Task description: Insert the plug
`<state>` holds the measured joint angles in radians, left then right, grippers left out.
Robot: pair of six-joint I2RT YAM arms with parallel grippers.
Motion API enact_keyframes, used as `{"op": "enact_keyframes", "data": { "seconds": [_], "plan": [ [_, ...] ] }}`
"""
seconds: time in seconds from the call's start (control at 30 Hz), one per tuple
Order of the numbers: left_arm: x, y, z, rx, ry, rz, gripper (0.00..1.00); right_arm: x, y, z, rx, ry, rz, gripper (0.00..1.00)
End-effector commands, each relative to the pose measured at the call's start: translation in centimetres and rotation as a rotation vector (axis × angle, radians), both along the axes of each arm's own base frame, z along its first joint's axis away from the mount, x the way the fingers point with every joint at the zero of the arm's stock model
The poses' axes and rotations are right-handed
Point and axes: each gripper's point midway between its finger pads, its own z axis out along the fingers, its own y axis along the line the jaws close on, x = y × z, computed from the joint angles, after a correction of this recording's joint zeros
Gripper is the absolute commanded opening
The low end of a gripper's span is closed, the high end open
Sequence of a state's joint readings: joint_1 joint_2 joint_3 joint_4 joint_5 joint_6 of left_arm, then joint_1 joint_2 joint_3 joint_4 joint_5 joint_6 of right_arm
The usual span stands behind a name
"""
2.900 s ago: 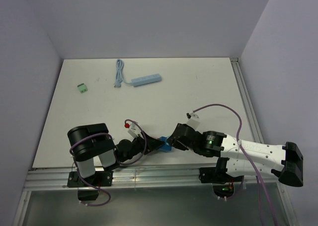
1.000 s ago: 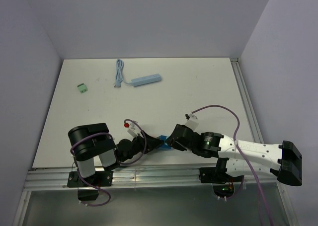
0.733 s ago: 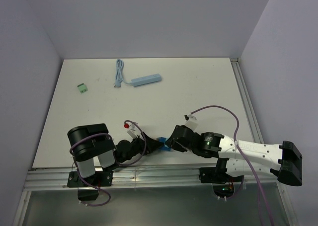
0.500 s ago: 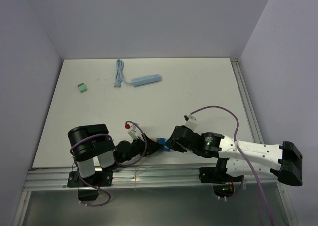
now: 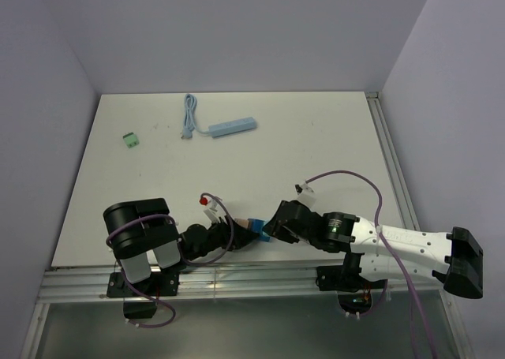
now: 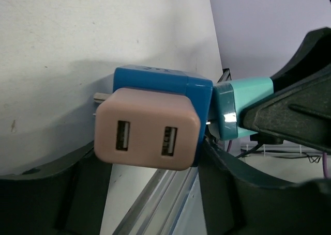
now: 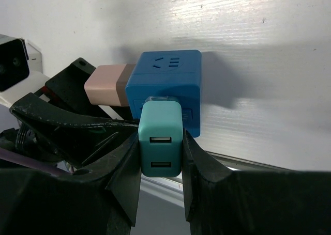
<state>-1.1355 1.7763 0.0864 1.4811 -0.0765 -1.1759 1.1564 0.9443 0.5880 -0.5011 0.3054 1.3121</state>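
A blue cube adapter [image 5: 258, 226] [image 7: 165, 80] lies near the table's front edge between my two grippers. A pink USB plug [image 6: 147, 137] [image 5: 241, 224] sits seated in the adapter's side that faces my left gripper [image 6: 155, 160]. That gripper's dark fingers [image 6: 51, 193] stand apart on either side of the pink plug, just behind it. A teal USB plug [image 7: 160, 139] [image 6: 243, 103] sits in another face of the adapter. My right gripper [image 7: 160, 147] [image 5: 268, 229] is shut on the teal plug, one finger pressed to each side.
A light blue power strip [image 5: 233, 126] with its coiled cable [image 5: 189, 116] lies at the far side of the table. A small green connector [image 5: 131, 140] is at the far left. An aluminium rail [image 5: 237, 276] runs along the front edge, close under the adapter.
My left wrist has rolled and drawn back slightly to the left, so the pink plug now shows. The right gripper still holds the teal plug, shifted a little.
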Motion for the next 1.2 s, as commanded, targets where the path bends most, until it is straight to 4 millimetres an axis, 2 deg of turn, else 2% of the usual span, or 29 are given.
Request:
{"op": "enact_keyframes", "data": {
  "seconds": [0.0,0.13,0.27,0.4,0.47,0.5,0.53,0.67,0.7,0.9,1.17],
  "plan": [
    [-0.7,-0.1,7.5,-0.26,-0.185,-0.038,0.59,0.5,-3.3,-2.2,-0.131,-0.001,-0.06,0.0],
    [-0.9,-0.6,7.1,-0.257,-0.172,-0.062,0.36,0.6,-3.0,-2.0,-0.139,0.0,-0.049,0.0],
    [-1.1,-0.5,7.2,-0.26,-0.173,-0.068,0.35,0.7,-2.7,-2.1,-0.146,0.001,-0.042,0.0],
    [-1.3,-0.4,7.5,-0.266,-0.177,-0.076,0.24,0.9,-2.5,-2.1,-0.147,0.003,-0.034,0.0],
    [-1.4,-0.4,7.4,-0.266,-0.174,-0.079,0.15,0.9,-2.4,-2.1,-0.152,0.003,-0.032,0.0],
    [-1.4,-0.4,7.5,-0.268,-0.173,-0.079,0.03,1.0,-2.3,-2.0,-0.151,0.001,-0.03,0.0],
    [-1.3,-0.5,7.4,-0.266,-0.17,-0.079,0.0,1.0,-2.4,-2.0,-0.158,0.002,-0.029,0.0],
    [-1.8,-1.0,7.5,-0.275,-0.171,-0.115,0.01,1.1,-2.4,-2.0,-0.165,0.006,-0.022,0.0],
    [-1.9,-1.0,7.4,-0.273,-0.17,-0.12,0.09,1.2,-2.4,-2.0,-0.164,0.005,-0.023,0.0],
    [-1.9,-0.6,7.4,-0.267,-0.176,-0.116,0.42,1.5,-2.7,-1.8,-0.16,-0.004,-0.026,0.0],
    [-2.0,-0.3,7.6,-0.267,-0.19,-0.118,0.51,1.6,-2.8,-2.1,-0.159,0.002,-0.026,0.0]
  ]
}}
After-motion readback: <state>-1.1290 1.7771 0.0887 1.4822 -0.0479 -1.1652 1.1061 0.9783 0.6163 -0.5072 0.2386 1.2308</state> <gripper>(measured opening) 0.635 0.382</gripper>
